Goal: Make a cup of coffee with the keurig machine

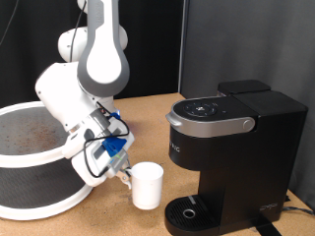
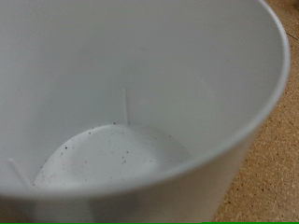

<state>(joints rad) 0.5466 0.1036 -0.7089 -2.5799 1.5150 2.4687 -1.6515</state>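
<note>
The cup [image 1: 148, 185] is a small white mug, upright, just to the exterior view's left of the keurig machine [image 1: 231, 147]. The machine is black with a silver-grey arched lid handle [image 1: 209, 125], its lid down, and its round drip base [image 1: 189, 212] is bare. My gripper [image 1: 125, 174] comes down from the exterior view's left, with its fingertips at the cup's left wall near the rim. The wrist view is filled by the cup's white inside [image 2: 121, 112], which has dark specks on the bottom. No fingers show there.
A large white round basket [image 1: 34, 197] stands at the exterior view's left, right beside my arm. The brown tabletop [image 1: 148, 108] runs behind the cup and the machine. A dark curtain hangs at the back.
</note>
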